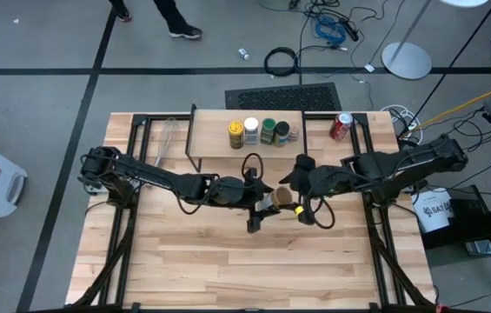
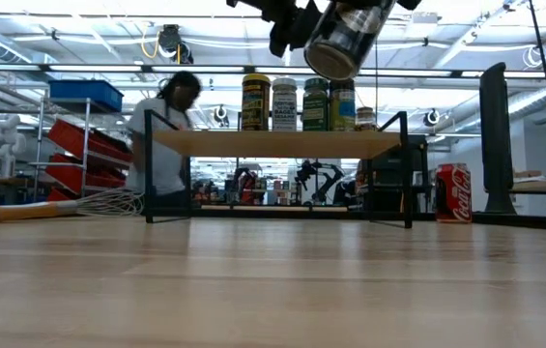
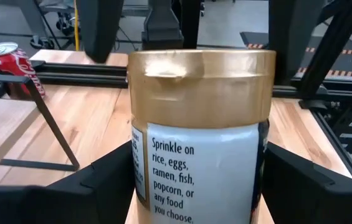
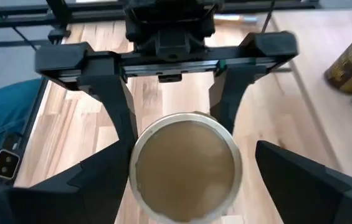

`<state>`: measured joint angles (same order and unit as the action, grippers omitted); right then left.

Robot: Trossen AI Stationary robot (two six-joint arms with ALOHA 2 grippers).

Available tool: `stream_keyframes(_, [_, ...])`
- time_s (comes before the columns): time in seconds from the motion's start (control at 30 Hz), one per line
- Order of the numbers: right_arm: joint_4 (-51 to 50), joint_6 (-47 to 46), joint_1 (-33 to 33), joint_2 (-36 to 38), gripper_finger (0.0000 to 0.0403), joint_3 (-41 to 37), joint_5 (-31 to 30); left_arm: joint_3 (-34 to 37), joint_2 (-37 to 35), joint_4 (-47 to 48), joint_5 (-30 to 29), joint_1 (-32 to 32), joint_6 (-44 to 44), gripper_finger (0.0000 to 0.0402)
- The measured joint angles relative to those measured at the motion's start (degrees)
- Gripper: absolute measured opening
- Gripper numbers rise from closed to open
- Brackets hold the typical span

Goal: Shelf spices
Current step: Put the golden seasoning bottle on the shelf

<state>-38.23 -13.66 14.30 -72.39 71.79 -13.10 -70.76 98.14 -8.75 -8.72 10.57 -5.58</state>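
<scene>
A spice jar with a tan-brown lid (image 1: 284, 196) (image 2: 345, 39) hangs in the air in front of the shelf, between my two grippers. My left gripper (image 1: 271, 203) (image 3: 200, 171) is shut on it. My right gripper (image 1: 297, 193) (image 4: 185, 180) is open, and its fingers stand on either side of the lid (image 4: 185, 165) without touching it. The light-wood shelf (image 1: 219, 149) (image 2: 273, 143) stands on thin black legs and carries several jars: a yellow one (image 1: 236, 133), a white-lidded one (image 1: 251, 130), a green-lidded one (image 1: 268, 130) and a dark one (image 1: 282, 132). My left gripper pinches the jar's white labelled body (image 3: 163, 180) below the lid, one finger on each side. The fingers (image 4: 116, 106) come about level from the table's left and lie along the jar's sides. The lid points away toward the right arm. The jar is tilted and lifted clear of the table.
A red soda can (image 1: 341, 126) (image 2: 454, 191) stands to the right of the shelf. A wire whisk (image 1: 169, 139) (image 2: 79, 205) lies to its left. A person (image 2: 161, 135) is behind the table. The near half of the tabletop (image 1: 245, 261) is bare wood.
</scene>
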Motion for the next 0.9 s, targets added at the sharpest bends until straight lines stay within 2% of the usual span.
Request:
stream_keyframes(0.37, [0.3,2.1,3.8,3.7,0.0326,0.0,-9.3,0.1,-1.4,2.6,1.6,0.5,0.6,0.0289])
stream_keyframes(0.57, [0.1,1.7,5.3,4.9,0.0326,0.0,-9.9,0.1,-2.0,3.0,1.1,0.5,1.3,0.0289])
stream_keyframes(0.73, [-1.4,1.4,6.4,5.4,0.0326,0.0,-10.6,0.1,-6.0,5.3,0.2,0.4,3.5,0.0289])
stream_keyframes(0.9, [-1.8,0.7,6.5,6.2,0.0326,0.0,-12.5,0.1,-12.7,10.5,-3.3,0.4,7.0,0.0289])
